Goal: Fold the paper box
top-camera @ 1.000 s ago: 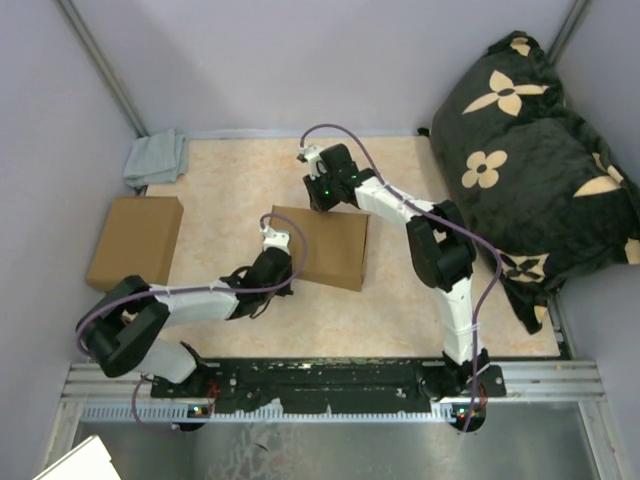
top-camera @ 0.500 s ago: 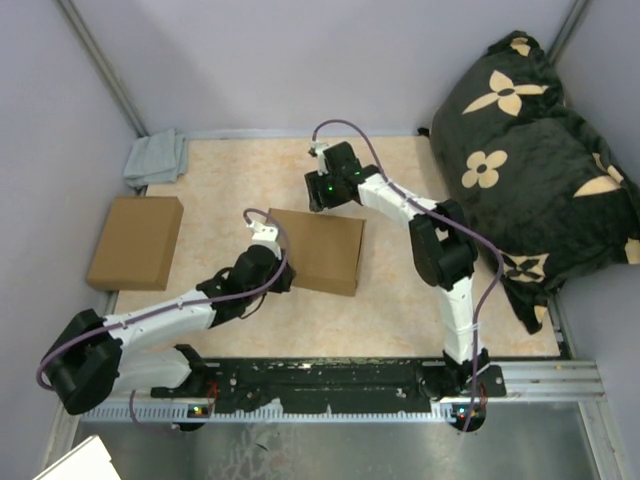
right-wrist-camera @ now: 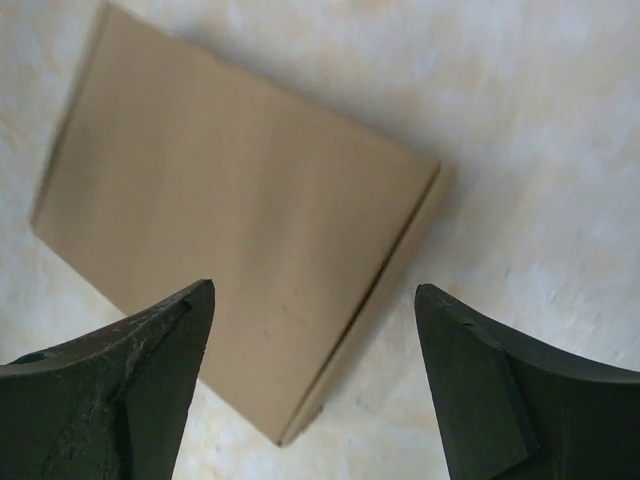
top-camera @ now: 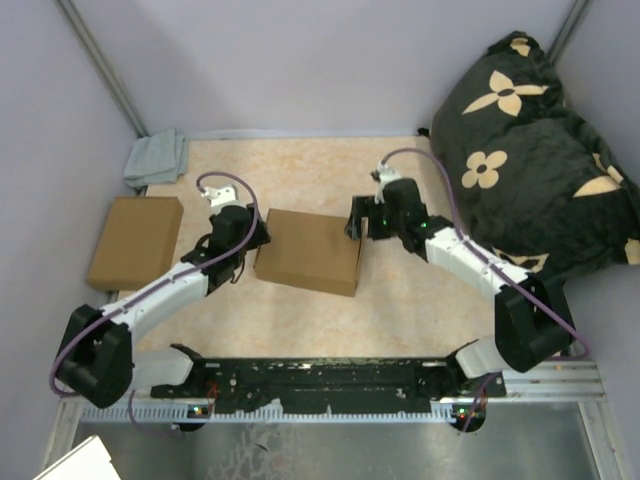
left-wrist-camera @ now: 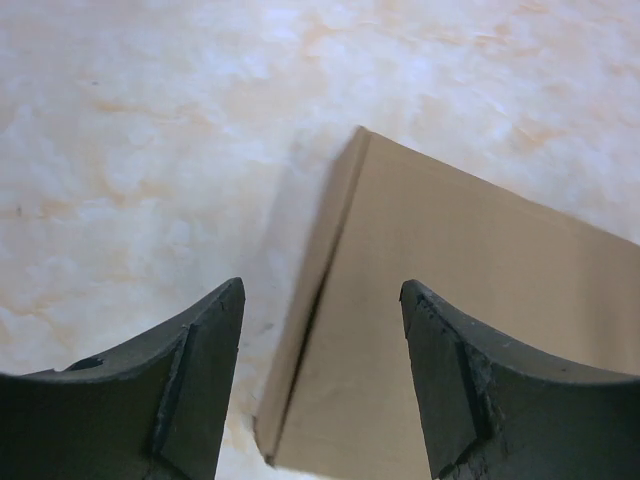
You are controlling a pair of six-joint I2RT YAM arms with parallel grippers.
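Flanking folded paper box [top-camera: 308, 251]: left jaws, right jaws gaping, empty.

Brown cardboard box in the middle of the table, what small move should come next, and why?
Probably bring both hands in and down to the box's ends. The flat brown cardboard box lies closed on the beige mottled table with no flap raised, and the left hand and right hand stand open at its opposite ends, gripping nothing, so they look ready to come down on it.

Robot lab cell w/ grey partitions [top-camera: 300, 60]
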